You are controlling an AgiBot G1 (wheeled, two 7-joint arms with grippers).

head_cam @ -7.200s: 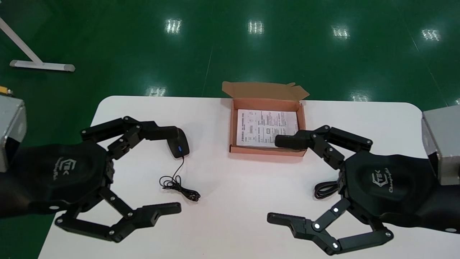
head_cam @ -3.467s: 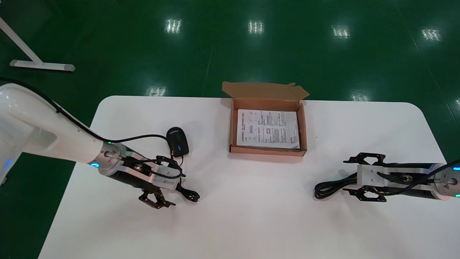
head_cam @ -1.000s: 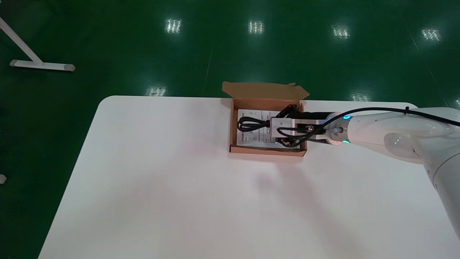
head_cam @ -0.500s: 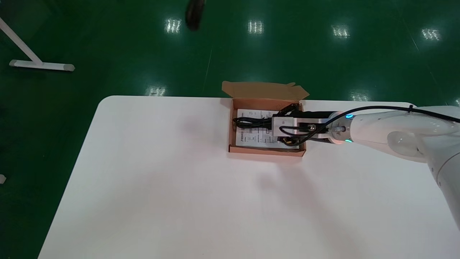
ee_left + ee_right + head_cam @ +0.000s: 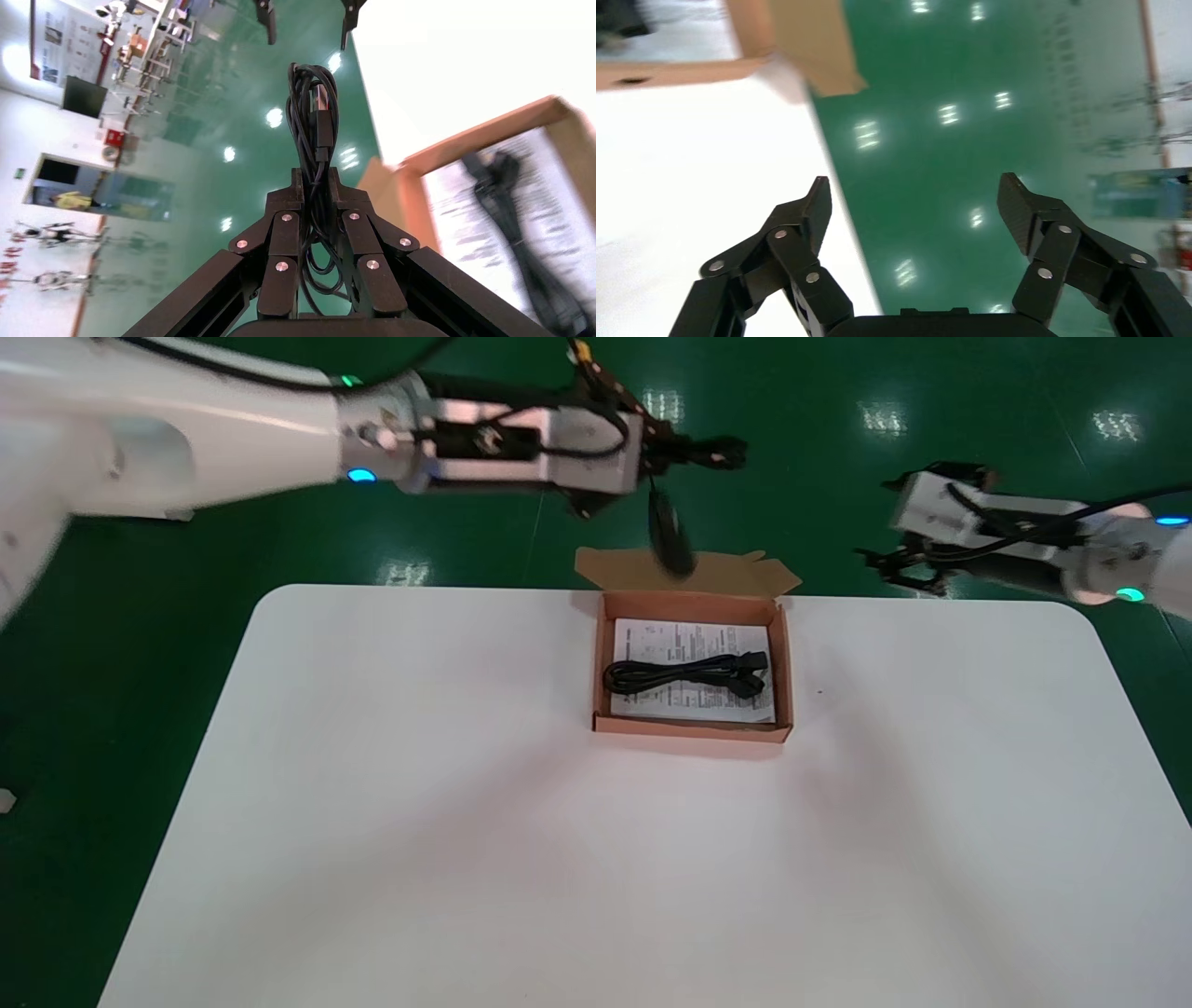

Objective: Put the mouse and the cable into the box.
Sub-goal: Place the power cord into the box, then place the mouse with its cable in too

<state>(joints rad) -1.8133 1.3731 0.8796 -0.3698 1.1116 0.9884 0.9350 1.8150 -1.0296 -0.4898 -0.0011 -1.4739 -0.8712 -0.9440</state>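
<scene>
Above the box (image 5: 786,663), left jaws clamped the limp cord (image 5: 314,119); the light mouse (image 5: 669,537) dangled, swing-prone. Right jaws beside it gaped empty.

Glossy green floor (image 5: 801,495), ceiling-light reflections (image 5: 882,419), white table (image 5: 466,850).

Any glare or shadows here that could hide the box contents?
Head view: lamp glare spots on the floor, none on the box; the cable inside shows plainly; table shadows faint. Left wrist view: floor glare behind the left gripper. Right wrist view: same behind the right gripper.
</scene>
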